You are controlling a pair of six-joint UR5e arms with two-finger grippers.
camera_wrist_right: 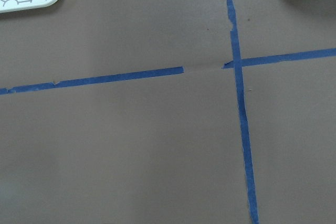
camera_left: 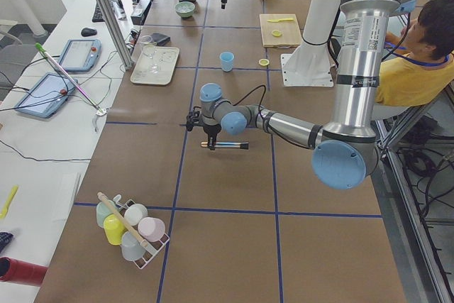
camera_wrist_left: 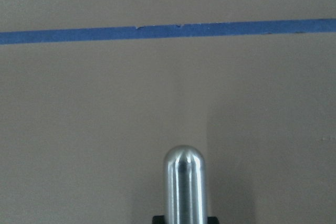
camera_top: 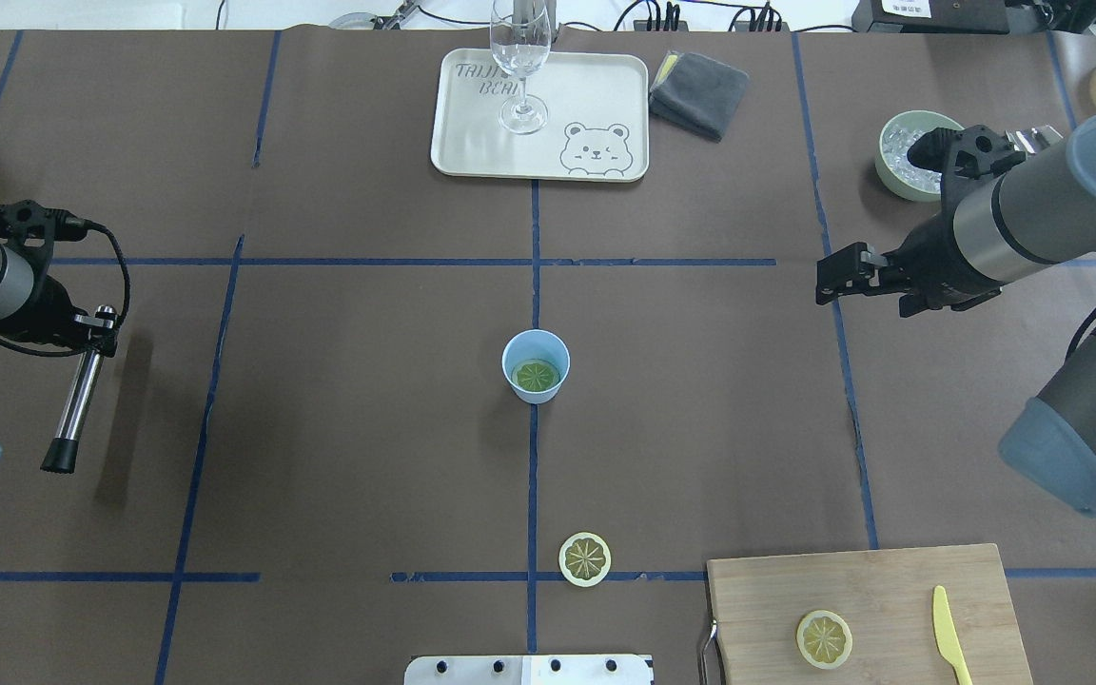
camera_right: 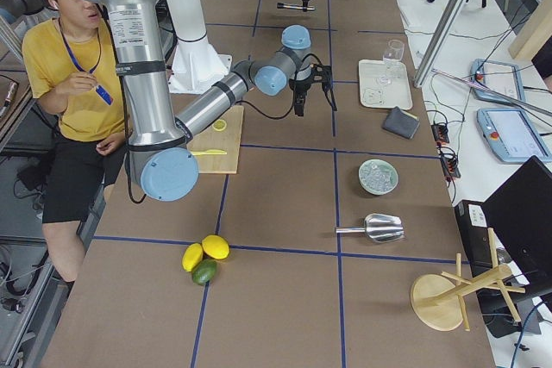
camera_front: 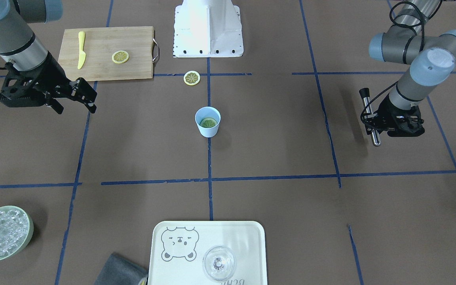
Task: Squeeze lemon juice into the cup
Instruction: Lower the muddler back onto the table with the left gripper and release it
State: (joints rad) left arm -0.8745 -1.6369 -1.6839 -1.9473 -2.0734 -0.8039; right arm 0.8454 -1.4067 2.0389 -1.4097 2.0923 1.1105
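Both well apart from cup [camera_top: 536, 366]: left pincer [camera_top: 97, 329] clamps rod [camera_top: 75, 411], right pincer [camera_top: 828, 278] spread.

Central cup [camera_top: 511, 354], slice [camera_top: 538, 375] seemingly inside, tray [camera_top: 472, 143] beyond, board [camera_top: 890, 590] nearer robot
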